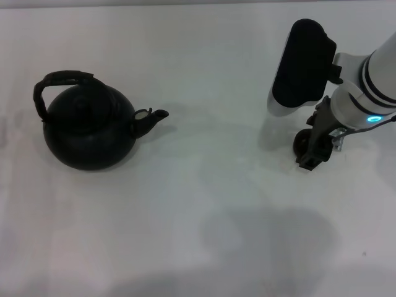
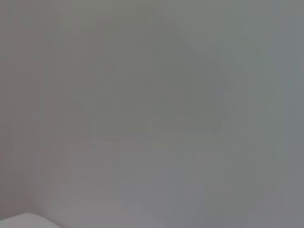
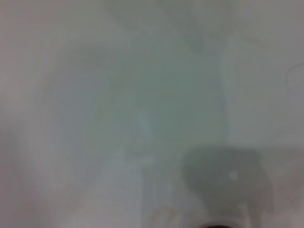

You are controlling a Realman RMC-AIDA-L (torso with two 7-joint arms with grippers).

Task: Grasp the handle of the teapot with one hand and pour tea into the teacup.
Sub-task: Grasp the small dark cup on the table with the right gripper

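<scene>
My right gripper (image 1: 311, 154) is low on the white table (image 1: 204, 204), touching the small dark teacup (image 1: 301, 143); can't tell grip state. Round matte black teapot (image 1: 90, 127) sits far left, untouched.

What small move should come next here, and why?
Probably bring the left arm, not in the head view, over to the handle: the teapot sits untouched on the left, spout toward the teacup, which the right gripper is down beside on the right.
</scene>
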